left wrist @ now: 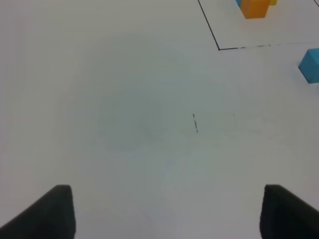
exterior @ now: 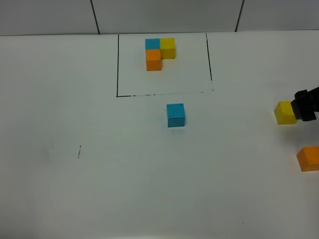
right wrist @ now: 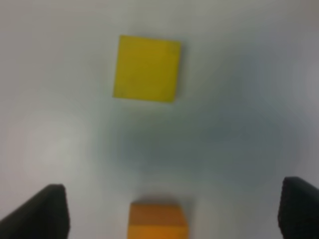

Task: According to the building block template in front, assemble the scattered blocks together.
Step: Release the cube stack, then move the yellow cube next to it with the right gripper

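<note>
orange block (exterior: 309, 158): cut by frame edge | right end effector (exterior: 300, 106): mostly off-frame | right wrist view: blurred

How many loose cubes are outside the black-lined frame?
3. The sky blue matte cube sits just in front of the black-lined frame; the yellow matte cube lies far right; the orange matte cube is nearer, cut by the picture's edge.

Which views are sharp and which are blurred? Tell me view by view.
Exterior high: sharp, evenly lit, blue cube nearly shadowless. Left wrist: fairly sharp, jaws blurred at the edge. Right wrist: out of focus, yellow cube and orange cube soft-edged, grey shadow between them.
</note>
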`<state>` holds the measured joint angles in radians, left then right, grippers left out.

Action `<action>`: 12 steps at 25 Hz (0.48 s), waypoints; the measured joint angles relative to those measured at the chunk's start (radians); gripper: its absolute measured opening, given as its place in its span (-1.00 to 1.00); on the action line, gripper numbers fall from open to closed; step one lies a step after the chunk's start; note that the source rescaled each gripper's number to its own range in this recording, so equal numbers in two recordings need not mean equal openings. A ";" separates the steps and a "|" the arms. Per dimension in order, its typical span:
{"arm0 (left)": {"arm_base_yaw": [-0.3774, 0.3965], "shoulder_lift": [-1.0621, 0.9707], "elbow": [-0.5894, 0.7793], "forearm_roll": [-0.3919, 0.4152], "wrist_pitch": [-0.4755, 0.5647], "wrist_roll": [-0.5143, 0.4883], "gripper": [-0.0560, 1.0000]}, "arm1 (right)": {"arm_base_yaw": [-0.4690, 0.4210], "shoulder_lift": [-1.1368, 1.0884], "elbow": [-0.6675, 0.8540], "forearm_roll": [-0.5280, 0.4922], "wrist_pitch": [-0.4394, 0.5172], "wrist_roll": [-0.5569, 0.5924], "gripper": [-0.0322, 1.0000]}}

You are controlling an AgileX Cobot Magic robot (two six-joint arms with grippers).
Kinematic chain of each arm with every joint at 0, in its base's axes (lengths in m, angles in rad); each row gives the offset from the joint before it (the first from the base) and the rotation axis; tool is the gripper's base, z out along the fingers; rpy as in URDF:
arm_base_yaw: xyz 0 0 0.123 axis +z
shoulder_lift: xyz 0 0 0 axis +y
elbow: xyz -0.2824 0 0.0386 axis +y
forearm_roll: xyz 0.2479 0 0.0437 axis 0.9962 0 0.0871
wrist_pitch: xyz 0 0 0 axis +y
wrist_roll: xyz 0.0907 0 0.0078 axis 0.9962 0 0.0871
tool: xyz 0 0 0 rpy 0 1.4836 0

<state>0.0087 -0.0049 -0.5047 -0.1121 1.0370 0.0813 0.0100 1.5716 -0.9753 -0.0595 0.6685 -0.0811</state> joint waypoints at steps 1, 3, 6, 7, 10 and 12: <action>0.000 0.000 0.000 0.000 0.000 0.000 0.42 | -0.022 0.026 -0.004 0.002 -0.014 -0.008 0.47; 0.000 0.000 0.000 0.000 0.000 0.000 0.42 | -0.053 0.060 -0.005 0.016 -0.044 -0.021 0.47; 0.000 0.000 0.000 0.000 0.000 0.000 0.42 | -0.072 0.104 -0.033 0.060 -0.053 -0.066 0.47; 0.000 0.000 0.000 0.000 0.000 0.000 0.42 | -0.073 0.116 -0.043 0.068 -0.050 -0.079 0.47; 0.000 0.000 0.000 0.000 0.000 0.000 0.42 | -0.073 0.159 -0.085 0.097 -0.043 -0.095 0.47; 0.000 0.000 0.000 0.000 0.000 0.000 0.42 | -0.073 0.193 -0.111 0.101 -0.031 -0.096 0.47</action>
<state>0.0087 -0.0049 -0.5047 -0.1121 1.0370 0.0813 -0.0633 1.7642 -1.0866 0.0412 0.6374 -0.1769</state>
